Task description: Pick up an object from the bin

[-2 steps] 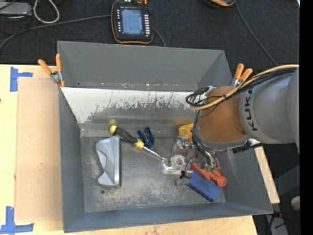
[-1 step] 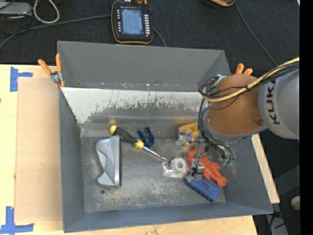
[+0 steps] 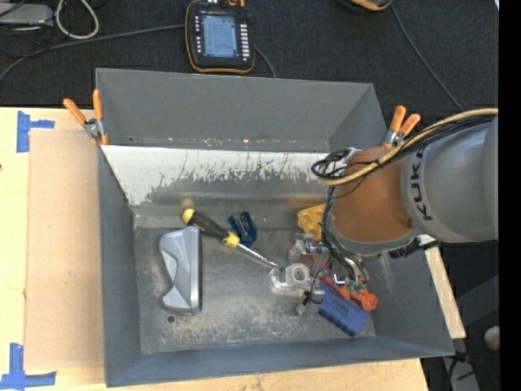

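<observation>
grey bin (image 3: 236, 320) floor below, arm (image 3: 456, 186) reaches down, tool (image 3: 313, 290) beside clear plastic piece (image 3: 289, 280).

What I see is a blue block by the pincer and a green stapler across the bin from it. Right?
Not quite. The camera view shows the stapler is silver-grey, not green. The rest holds: the blue block lies by the pincer, and the stapler lies across the bin from it.

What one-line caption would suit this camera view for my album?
Robot gripper low in the right side of the grey bin, near a clear plastic piece and a blue block.
</observation>
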Controlling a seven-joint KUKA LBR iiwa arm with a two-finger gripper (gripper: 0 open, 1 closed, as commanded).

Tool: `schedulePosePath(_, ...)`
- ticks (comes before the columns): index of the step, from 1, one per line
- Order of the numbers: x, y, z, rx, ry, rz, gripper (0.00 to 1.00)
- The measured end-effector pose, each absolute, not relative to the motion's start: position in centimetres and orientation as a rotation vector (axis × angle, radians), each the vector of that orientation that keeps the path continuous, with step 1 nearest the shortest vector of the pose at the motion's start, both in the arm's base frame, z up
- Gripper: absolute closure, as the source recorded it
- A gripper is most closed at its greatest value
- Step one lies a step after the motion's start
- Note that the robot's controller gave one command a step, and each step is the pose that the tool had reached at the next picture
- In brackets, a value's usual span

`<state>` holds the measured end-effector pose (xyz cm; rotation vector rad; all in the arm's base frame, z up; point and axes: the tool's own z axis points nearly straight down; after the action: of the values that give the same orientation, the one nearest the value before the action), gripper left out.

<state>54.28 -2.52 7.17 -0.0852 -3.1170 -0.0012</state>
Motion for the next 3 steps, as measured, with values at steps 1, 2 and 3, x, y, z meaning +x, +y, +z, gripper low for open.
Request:
schedulePosePath(1,55.1,-1.9,7.0,0.008,-3.143,-0.006,0.00)
schedulePosePath(2,53.5,-1.2,7.0,-0.157,-3.122,-0.003,1.00)
schedulePosePath(3,53.5,-1.2,7.0,-0.158,-3.122,-0.003,1.00)
